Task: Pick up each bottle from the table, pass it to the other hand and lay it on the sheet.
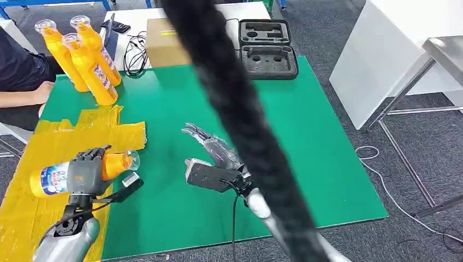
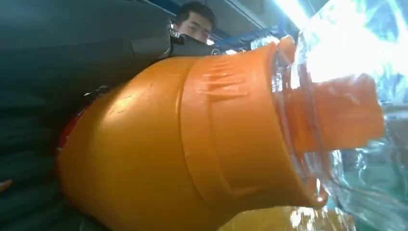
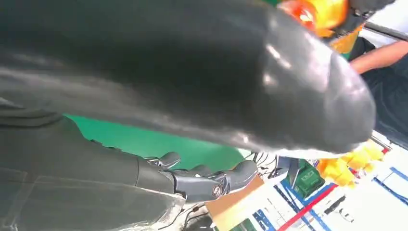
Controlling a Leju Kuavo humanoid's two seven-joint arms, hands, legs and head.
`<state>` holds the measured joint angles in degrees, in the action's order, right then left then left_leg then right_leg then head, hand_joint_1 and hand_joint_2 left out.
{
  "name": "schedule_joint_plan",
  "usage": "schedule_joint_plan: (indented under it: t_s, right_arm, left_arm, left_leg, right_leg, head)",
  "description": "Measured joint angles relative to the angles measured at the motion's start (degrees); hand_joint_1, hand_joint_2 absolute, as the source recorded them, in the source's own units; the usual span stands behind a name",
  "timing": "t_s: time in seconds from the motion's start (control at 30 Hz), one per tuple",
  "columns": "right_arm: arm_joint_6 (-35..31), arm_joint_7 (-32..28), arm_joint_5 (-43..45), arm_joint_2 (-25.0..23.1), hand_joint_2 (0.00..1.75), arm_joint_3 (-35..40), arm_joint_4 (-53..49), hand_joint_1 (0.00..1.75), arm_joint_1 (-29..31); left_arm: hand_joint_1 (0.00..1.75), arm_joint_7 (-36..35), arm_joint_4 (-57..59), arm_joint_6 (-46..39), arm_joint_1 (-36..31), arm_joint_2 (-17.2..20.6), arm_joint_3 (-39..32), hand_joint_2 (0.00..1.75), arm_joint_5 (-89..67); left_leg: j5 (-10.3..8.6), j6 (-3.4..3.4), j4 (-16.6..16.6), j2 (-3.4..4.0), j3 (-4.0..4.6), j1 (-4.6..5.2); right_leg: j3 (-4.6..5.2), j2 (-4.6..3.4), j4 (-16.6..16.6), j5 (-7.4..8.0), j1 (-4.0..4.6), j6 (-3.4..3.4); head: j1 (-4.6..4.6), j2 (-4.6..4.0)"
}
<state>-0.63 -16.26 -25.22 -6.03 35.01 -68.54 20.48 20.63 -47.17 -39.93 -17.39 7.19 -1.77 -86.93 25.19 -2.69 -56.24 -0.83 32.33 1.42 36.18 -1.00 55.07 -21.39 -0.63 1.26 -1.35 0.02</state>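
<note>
My left hand [image 1: 86, 170] grips an orange bottle [image 1: 113, 165] with a clear cap and a white and blue label, lying sideways above the yellow sheet [image 1: 41, 147] at the table's left. In the left wrist view the bottle [image 2: 192, 144] looms large, its clear cap toward the far side. My right hand [image 1: 210, 158] hovers over the green mat [image 1: 306, 136] near the middle, fingers spread, holding nothing. Its dark fingers [image 3: 202, 180] show spread in the right wrist view. Three more orange bottles [image 1: 90, 65] stand upright at the mat's back left corner.
A person's arm [image 1: 24, 93] rests at the left edge beside the standing bottles. A cardboard box [image 1: 164, 41], black cables [image 1: 134, 54] and an open black foam case [image 1: 267, 49] lie behind the mat. A thick black cable [image 1: 245, 131] crosses the head view diagonally.
</note>
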Motion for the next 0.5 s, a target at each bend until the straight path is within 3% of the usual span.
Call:
schedule_joint_plan:
  t_s: [0.5]
  right_arm:
    - [0.00,0.15,0.00,0.00,0.00,0.13,0.37,0.00,0.01]
  left_arm:
    - [1.75,1.16,4.76,0.00,0.38,-1.40,-1.55,1.75,0.50]
  left_leg:
    - [0.00,0.00,0.00,0.00,0.00,-0.01]
  right_leg:
    - [-0.01,0.00,0.00,0.00,0.00,0.00]
  head:
    - [-0.02,0.00]
